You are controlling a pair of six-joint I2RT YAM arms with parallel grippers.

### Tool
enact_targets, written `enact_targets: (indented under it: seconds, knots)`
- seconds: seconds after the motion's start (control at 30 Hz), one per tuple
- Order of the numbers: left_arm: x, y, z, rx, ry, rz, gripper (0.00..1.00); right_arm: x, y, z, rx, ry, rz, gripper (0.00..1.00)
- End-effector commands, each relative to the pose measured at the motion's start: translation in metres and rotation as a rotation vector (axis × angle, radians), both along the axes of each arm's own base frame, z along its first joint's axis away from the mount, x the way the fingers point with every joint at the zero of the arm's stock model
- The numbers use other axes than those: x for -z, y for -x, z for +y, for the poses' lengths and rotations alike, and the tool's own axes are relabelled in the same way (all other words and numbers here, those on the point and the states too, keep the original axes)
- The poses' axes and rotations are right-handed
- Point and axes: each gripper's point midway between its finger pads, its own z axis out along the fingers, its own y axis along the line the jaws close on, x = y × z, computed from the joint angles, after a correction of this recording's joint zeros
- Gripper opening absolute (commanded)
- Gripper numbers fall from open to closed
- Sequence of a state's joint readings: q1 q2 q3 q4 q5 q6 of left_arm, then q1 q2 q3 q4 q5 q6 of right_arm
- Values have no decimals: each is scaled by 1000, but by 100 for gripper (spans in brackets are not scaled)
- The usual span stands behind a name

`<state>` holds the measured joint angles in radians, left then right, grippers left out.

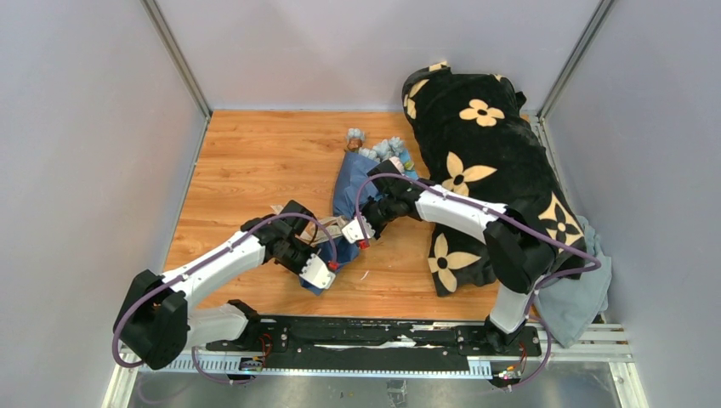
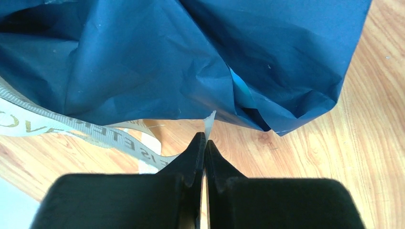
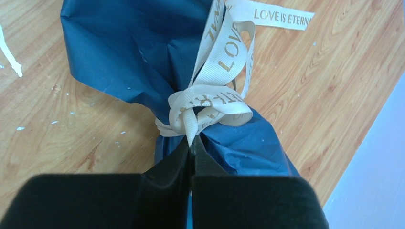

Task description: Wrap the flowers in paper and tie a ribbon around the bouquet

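The bouquet [image 1: 344, 200] lies on the wooden table, wrapped in navy paper [image 3: 124, 52], with the pale blue flowers [image 1: 380, 150] showing at its far end. A cream ribbon [image 3: 224, 62] printed "LOVE IS ETERNAL" is knotted round the narrow waist of the paper. My right gripper [image 3: 191, 141] is shut on a ribbon strand right at the knot. My left gripper [image 2: 206, 138] is shut on a thin pale strip of ribbon seen edge-on, just below the paper's [image 2: 191, 57] lower edge. More ribbon [image 2: 95, 136] trails to its left. From above, the two grippers sit close together at the bouquet's near end.
A black plush blanket [image 1: 485, 170] with cream flower shapes lies heaped along the right side, touching the bouquet's flower end. A grey-blue cloth [image 1: 574, 297] lies at the near right corner. Small white scraps [image 3: 12, 59] dot the wood. Grey walls enclose the table.
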<state>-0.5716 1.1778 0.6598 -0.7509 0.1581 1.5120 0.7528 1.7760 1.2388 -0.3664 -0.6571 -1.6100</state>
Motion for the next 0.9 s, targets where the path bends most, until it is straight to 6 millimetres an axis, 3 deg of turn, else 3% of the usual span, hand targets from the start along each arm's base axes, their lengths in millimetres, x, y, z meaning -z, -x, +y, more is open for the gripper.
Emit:
enact_targets:
  seconds: [0.0, 0.1, 0.23, 0.4, 0.47, 0.6, 0.8, 0.87]
  knots:
    - [-17, 4, -5, -42, 70, 47, 14, -8, 10, -2, 67, -9, 7, 0]
    - [-42, -7, -2, -128, 159, 80, 30, -4, 14, 1, 91, -10, 16, 0]
    - [-65, -32, 14, -173, 214, 49, 40, -2, 15, 2, 105, -23, 14, 0]
    - [-53, -51, -10, -167, 349, 60, 64, -2, 15, 1, 113, -40, 4, 0]
    - [-44, -64, -16, -171, 381, 27, 65, 1, 16, 0, 111, -38, 1, 0]
    - [-39, -103, -20, -269, 424, -58, 57, 4, 17, -3, 114, -33, -7, 0]
    - [-4, -102, -23, -151, 336, -102, 64, 6, 16, -3, 124, -35, -2, 0]
    - [-2, -103, -27, -138, 338, -110, 64, 8, 17, -4, 125, -34, 1, 0]
